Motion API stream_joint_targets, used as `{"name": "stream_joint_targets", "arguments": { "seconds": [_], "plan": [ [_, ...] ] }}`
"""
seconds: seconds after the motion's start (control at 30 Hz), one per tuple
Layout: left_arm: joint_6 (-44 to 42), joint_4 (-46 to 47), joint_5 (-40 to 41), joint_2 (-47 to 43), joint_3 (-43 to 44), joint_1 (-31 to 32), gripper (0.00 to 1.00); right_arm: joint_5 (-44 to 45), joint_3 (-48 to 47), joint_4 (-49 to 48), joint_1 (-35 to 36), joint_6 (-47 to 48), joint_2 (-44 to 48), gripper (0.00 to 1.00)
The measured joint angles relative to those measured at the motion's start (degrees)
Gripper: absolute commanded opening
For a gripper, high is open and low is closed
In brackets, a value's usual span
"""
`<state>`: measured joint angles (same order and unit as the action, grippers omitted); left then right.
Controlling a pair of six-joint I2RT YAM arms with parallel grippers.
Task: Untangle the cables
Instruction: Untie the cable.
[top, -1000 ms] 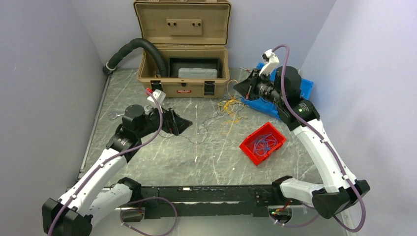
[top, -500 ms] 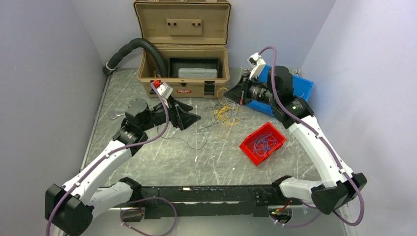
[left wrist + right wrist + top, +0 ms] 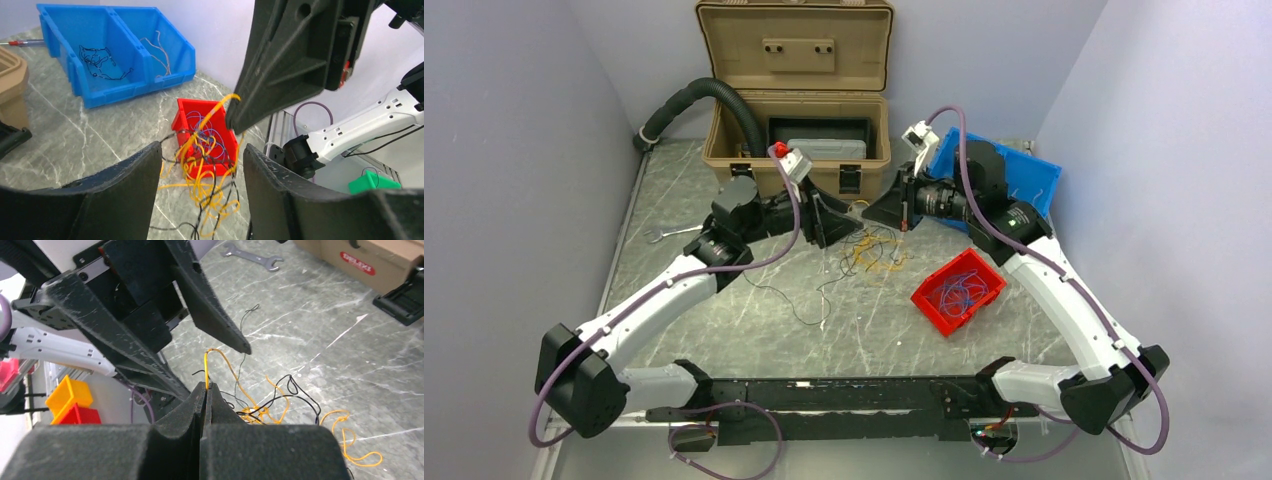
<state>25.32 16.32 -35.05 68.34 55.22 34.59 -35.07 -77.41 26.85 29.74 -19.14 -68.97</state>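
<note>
— While the top view makes it look like one small knot, the cables [image 3: 876, 252] are really a loose tangle of yellow-orange and black wire, hanging above mid-tabletop [image 3: 724, 340] just in front of the tan case [image 3: 794, 60], right?

— Yep. One thin black strand [image 3: 784, 305] also trails off it toward the near left. The right fingers [image 3: 205, 402] are pressed together and pinching a single yellow-orange wire [image 3: 205, 367], which arches up off the tangle. The rest of the tangle hangs in the air below.

— And the other arm?

— The left fingers [image 3: 132, 187] are spread, one on each side of the tangle, with the wires showing in the gap. Can't see them touching any strand. From above, both arms' tips sit close together over the tangle, almost nose to nose.

— What's around it?

— A red bin [image 3: 931, 312] just right of the tangle, with blue wires [image 3: 959, 292] inside. Farther back on the right is the blue bin [image 3: 130, 90]. The left wrist view shows its two compartments, with black wires [image 3: 100, 60] in one and a few pale wires [image 3: 157, 47] in the other. The case is open at the back, and a black corrugated hose [image 3: 686, 97] runs into it. There's a wrench [image 3: 662, 234] lying by the left edge too.
</note>
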Motion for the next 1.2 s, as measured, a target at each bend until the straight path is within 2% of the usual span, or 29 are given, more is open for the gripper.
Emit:
{"name": "stream_joint_targets", "arguments": {
  "seconds": [0.07,0.1,0.13,0.2,0.23,0.43,0.67,0.8,0.97,1.2],
  "plan": [
    [-0.3,-0.4,0.2,1.5,1.2,0.7,0.56,-0.8,0.6,-0.2,0.1,0.0,0.1,0.00],
    [-0.5,-0.5,0.2,2.3,1.8,0.9,0.49,-1.3,0.9,-0.4,0.2,0.0,0.1,0.00],
    [-0.6,-1.0,-0.1,3.1,2.6,1.2,0.40,-1.3,1.2,-0.9,0.2,0.0,0.1,0.00],
    [-0.5,-1.2,-0.3,4.2,3.4,1.8,0.10,-1.2,1.3,-1.5,-0.1,0.2,0.1,0.00],
    [-0.9,-1.2,-0.6,4.6,3.7,2.1,0.01,-0.8,1.4,-1.7,-0.2,0.3,0.1,0.00],
    [-0.7,-1.1,2.0,5.1,4.1,2.4,0.00,-2.1,3.1,-2.2,0.5,0.1,0.7,0.00],
    [-0.7,-1.6,5.0,4.9,4.1,2.4,0.00,1.7,8.5,-3.9,0.5,0.1,2.7,0.31],
    [-0.6,-1.7,5.5,4.2,4.1,2.2,0.00,3.7,13.0,-6.0,0.5,0.6,4.3,0.42],
    [-0.6,-2.1,5.4,3.5,4.5,2.2,0.00,5.5,17.2,-11.1,0.6,1.2,5.0,0.50],
    [-0.1,-2.3,4.9,3.1,4.7,2.2,0.00,7.1,20.0,-18.2,2.0,2.4,5.3,0.51]
  ]
}}
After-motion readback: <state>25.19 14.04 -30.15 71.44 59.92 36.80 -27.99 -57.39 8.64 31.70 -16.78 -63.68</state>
